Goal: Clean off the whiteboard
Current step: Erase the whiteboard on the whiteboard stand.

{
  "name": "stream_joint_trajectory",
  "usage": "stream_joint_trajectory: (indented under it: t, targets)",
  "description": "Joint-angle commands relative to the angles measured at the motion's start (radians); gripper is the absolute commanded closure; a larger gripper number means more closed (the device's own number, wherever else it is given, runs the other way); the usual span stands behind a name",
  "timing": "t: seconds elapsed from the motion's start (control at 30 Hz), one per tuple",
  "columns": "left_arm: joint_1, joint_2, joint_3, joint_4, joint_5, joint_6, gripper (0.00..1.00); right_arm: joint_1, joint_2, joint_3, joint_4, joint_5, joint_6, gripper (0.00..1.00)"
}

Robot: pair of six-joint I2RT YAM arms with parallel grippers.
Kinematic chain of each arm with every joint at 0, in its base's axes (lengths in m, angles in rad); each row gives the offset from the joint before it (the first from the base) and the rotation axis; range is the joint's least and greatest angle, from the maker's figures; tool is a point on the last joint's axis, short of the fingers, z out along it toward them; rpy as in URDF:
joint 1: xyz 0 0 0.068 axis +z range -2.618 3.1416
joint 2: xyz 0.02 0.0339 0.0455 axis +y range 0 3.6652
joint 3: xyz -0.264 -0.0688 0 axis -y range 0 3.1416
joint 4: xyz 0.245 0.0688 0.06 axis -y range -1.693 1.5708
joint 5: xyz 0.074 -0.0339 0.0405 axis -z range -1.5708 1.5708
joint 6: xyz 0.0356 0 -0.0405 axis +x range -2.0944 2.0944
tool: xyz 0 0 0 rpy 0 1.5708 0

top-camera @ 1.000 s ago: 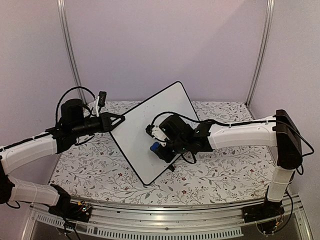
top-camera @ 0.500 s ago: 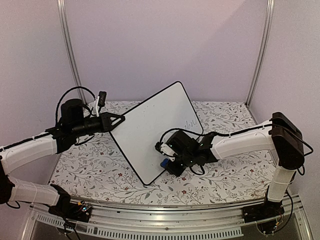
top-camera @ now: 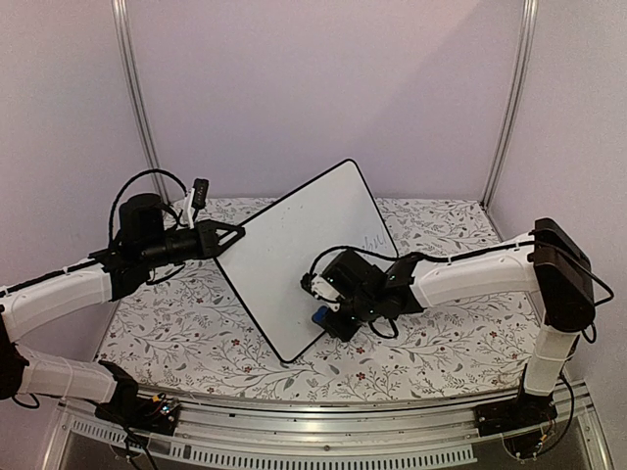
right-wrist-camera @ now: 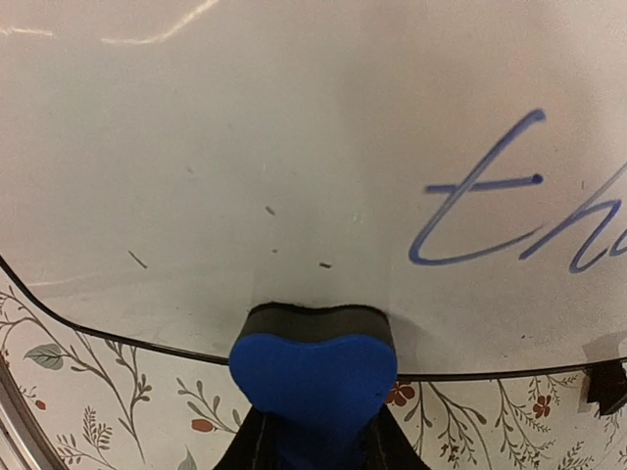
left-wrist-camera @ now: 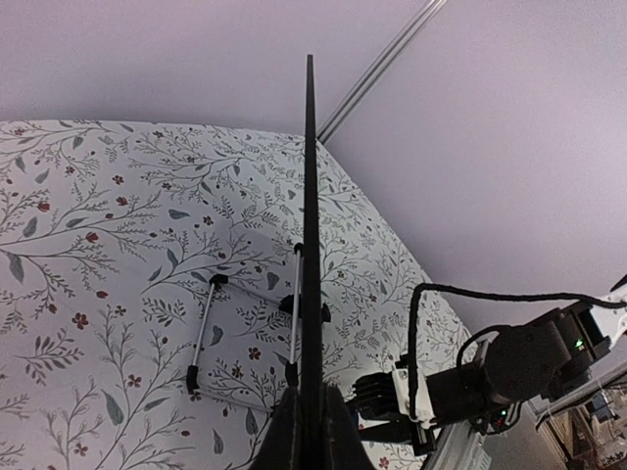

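The whiteboard [top-camera: 284, 250] stands tilted on one corner over the floral table, and my left gripper [top-camera: 227, 236] is shut on its left edge. In the left wrist view the whiteboard [left-wrist-camera: 310, 225] shows edge-on as a thin black line running up from between my left gripper [left-wrist-camera: 310, 421]. My right gripper [top-camera: 323, 309] is shut on a blue eraser [top-camera: 320, 316]. In the right wrist view the eraser [right-wrist-camera: 313, 362] presses its dark felt on the whiteboard [right-wrist-camera: 245, 137] just above the lower frame, held by my right gripper [right-wrist-camera: 315, 446]. Blue handwriting [right-wrist-camera: 480, 211] lies up and to the right of it.
The board's wire stand [left-wrist-camera: 208, 328] stands beneath it on the floral tablecloth [top-camera: 431, 333]. Aluminium posts [top-camera: 137, 108] rise at both back corners against lilac walls. The right arm [left-wrist-camera: 500, 377] reaches in from the board's front side.
My right gripper slid the eraser down and to the right across the board to its lower edge, uncovering handwriting near the right edge. The left arm and board stayed still.
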Motion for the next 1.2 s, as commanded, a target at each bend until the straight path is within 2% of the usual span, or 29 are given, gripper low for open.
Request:
stream_joint_trajectory:
  t: [0.0, 0.33, 0.83, 1.17]
  targets:
    - [-0.017, -0.01, 0.022, 0.047, 0.065, 0.003, 1.0, -0.021, 0.024, 0.092, 0.037, 0.044, -0.028, 1.0]
    - [-0.019, -0.014, 0.022, 0.044, 0.062, 0.007, 1.0, -0.058, 0.054, 0.168, 0.022, 0.047, -0.062, 1.0]
    - [-0.02, -0.006, 0.022, 0.047, 0.064, 0.003, 1.0, -0.059, 0.001, -0.049, 0.087, 0.0, -0.006, 1.0]
    - [-0.019, -0.008, 0.021, 0.048, 0.065, 0.003, 1.0, -0.09, 0.006, 0.06, 0.083, 0.005, -0.043, 1.0]
